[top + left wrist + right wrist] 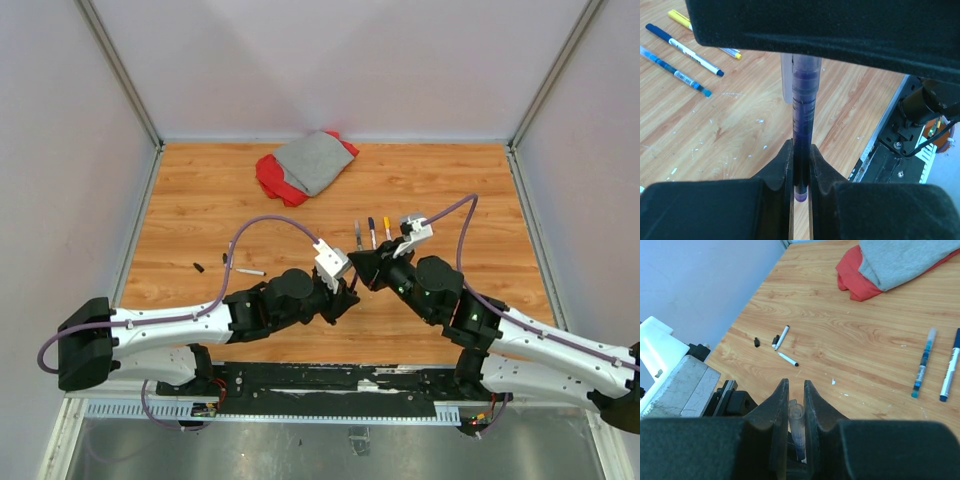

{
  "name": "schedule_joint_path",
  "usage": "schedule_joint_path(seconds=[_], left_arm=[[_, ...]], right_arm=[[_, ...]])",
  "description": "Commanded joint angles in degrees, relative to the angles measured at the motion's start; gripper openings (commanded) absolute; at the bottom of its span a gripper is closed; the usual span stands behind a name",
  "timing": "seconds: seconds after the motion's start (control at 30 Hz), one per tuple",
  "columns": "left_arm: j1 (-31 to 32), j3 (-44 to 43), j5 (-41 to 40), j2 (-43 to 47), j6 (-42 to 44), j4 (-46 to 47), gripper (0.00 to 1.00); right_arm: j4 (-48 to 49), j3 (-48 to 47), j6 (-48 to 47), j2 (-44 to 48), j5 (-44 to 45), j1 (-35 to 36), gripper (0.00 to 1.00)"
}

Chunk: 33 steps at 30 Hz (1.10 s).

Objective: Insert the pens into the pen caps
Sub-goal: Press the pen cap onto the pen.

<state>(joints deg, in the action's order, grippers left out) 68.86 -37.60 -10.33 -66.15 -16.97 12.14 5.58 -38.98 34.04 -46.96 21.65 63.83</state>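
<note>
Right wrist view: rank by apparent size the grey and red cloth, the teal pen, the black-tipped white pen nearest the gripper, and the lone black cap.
1. cloth, though cropped by the frame
2. teal pen
3. white pen
4. black cap, clearly smallest

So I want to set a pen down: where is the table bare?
Bare wood lies right of the three lined-up pens, out to the table's right edge, and left of the cloth in the far corner. Crowded: the near left, with two loose pens and a cap.
</note>
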Motion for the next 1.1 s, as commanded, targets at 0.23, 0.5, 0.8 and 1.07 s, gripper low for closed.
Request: schedule_joint_path(seconds=[0.23, 0.5, 0.8, 1.07], left_arm=[[-0.90, -3.64, -3.67, 1.33, -1.12, 17.64, 0.00], [-0.87, -0.05, -1.34, -1.67, -4.09, 17.48, 0.00], [-0.90, 2.00, -3.72, -1.97, -7.65, 12.63, 0.00], [-0.99, -1.80, -13.40, -6.31, -15.87, -2.14, 0.00]], right_arm=[[-16.17, -4.21, -5.53, 1.98, 0.34, 5.78, 0.02], [-18.66, -11.71, -11.30, 4.91, 3.47, 5.78, 0.38], [-30.16, -14.46, -15.72, 8.77, 16.07, 5.54, 0.56], [-42.40, -17.19, -13.86, -0.88, 4.01, -7.30, 0.66]])
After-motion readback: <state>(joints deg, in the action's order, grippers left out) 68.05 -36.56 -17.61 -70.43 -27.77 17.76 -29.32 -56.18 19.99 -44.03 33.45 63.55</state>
